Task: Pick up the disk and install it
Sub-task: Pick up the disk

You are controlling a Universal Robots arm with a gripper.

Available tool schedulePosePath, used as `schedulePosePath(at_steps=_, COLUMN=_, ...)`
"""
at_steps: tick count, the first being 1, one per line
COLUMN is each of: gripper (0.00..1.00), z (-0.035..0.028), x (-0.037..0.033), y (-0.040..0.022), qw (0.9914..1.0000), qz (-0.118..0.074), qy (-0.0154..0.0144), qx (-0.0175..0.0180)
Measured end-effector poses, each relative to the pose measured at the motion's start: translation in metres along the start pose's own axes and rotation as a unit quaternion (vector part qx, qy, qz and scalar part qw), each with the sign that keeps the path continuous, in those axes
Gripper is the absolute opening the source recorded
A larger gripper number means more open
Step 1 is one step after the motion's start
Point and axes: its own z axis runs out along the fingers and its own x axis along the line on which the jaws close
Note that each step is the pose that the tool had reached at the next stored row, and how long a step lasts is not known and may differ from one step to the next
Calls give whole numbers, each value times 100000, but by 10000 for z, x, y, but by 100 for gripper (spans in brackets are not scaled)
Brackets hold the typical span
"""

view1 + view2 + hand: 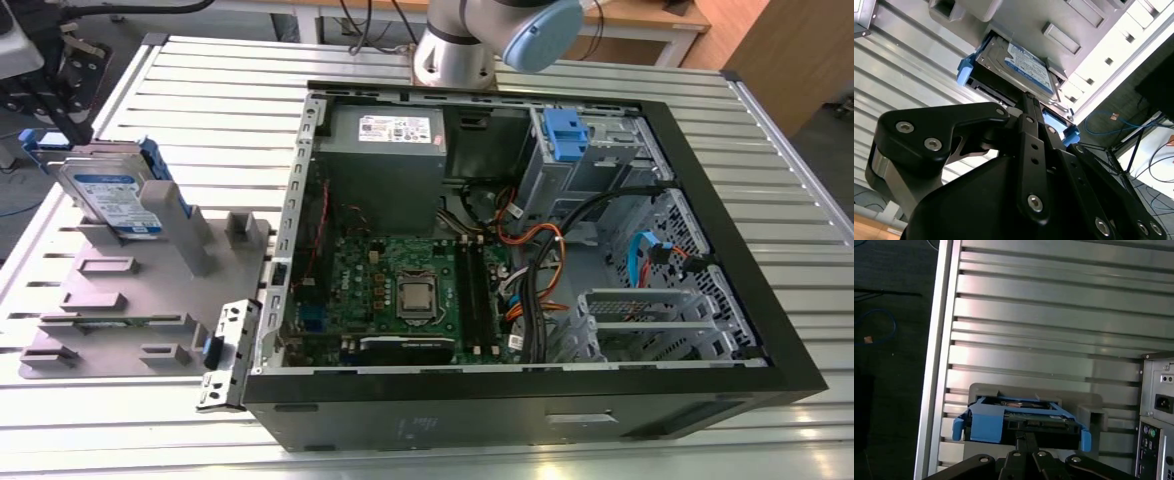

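Blue-railed disk point(1029, 62), edge partly hidden behind gripper point(1027, 97)

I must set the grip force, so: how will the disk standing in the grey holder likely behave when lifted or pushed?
The disk looks like a metal-cased slab, so probably rigid and heavy for its size. Its smooth flat faces may slip; the blue rails seem easier to hold. Standing on edge in the holder, it might tip if pushed sideways.

A ribbed aluminium table point(200, 90) stands on dark floor point(889, 390), wooden furniture point(781, 50) beyond.
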Motion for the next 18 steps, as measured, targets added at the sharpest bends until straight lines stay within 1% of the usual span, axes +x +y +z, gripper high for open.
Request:
schedulePosePath(at_steps=3, gripper=11, z=0, x=0, y=0, qw=99983, qz=-1831, qy=74, qx=-40)
schedulePosePath(at_steps=6, gripper=11, z=0, x=0, y=0, qw=99941, qz=-3430, qy=136, qx=-74)
schedulePosePath(at_steps=14, gripper=11, z=0, x=0, y=0, qw=99933, qz=-3643, qy=148, qx=-80)
schedulePosePath(at_steps=16, gripper=11, z=0, x=0, y=0, qw=99919, qz=-4008, qy=161, qx=-88)
schedulePosePath(at_steps=18, gripper=11, z=0, x=0, y=0, qw=99882, qz=-4845, qy=192, qx=-109)
